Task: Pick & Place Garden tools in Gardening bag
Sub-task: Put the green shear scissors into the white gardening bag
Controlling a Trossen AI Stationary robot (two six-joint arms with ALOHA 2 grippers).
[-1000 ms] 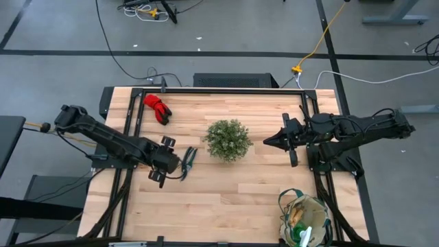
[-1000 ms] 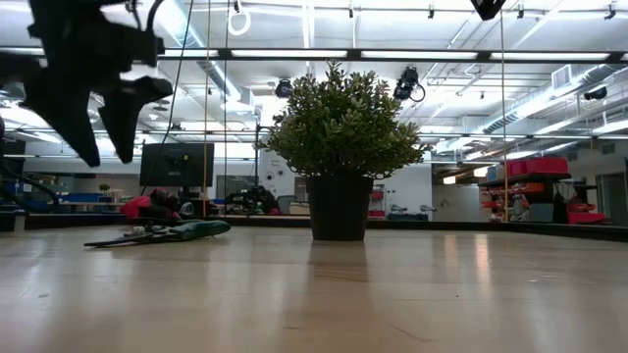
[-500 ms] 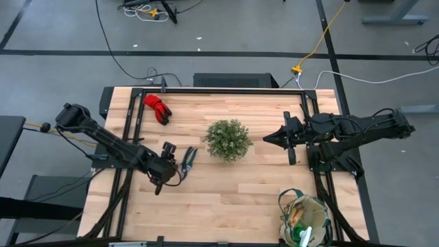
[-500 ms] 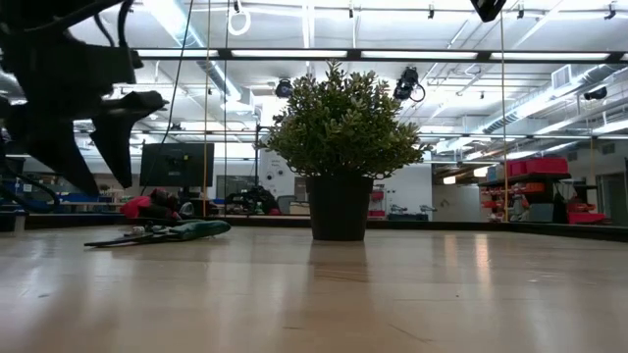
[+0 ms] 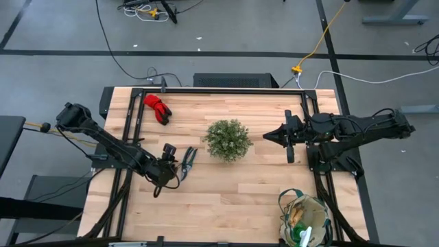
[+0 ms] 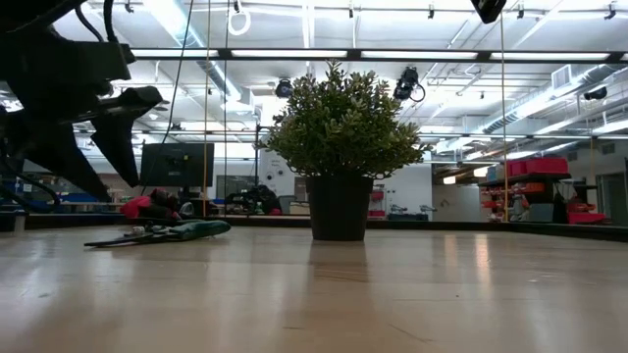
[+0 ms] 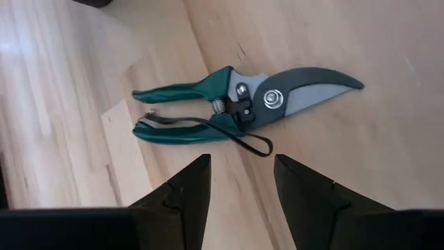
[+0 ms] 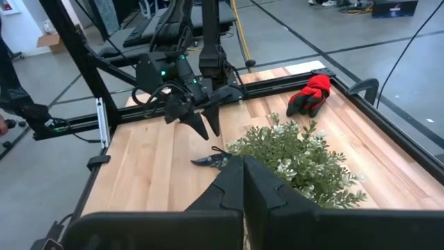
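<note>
From above, we see the left tool (image 5: 167,180) just beside the shears (image 5: 186,162) lying on the bench (image 5: 233,189). Left wrist view: its fingers (image 7: 191,187) spread, empty—aimed at them. Right tool (image 5: 269,138) shut, waiting; bag (image 5: 304,219) well apart.

The desk (image 5: 226,185) is pale wood laid in narrow planks, smooth with a soft sheen that mirrors the ceiling lights in the low view, and it is edged by dark matt metal rails (image 5: 219,91). The pruning shears (image 7: 239,107) have a grey matt metal blade, a bright metal pivot bolt, glossy green coated handles and a thin dark wire loop. The gloves (image 5: 156,108) look like soft red cloth. The plant (image 5: 228,140) has fine, bushy, matt green foliage and stands in a dark matt pot (image 6: 339,207). The gardening bag (image 5: 305,218) is beige canvas with dark green cloth trim. The fingers (image 7: 184,198) of the left hand (image 7: 239,184) look like dark matt plastic.
</note>
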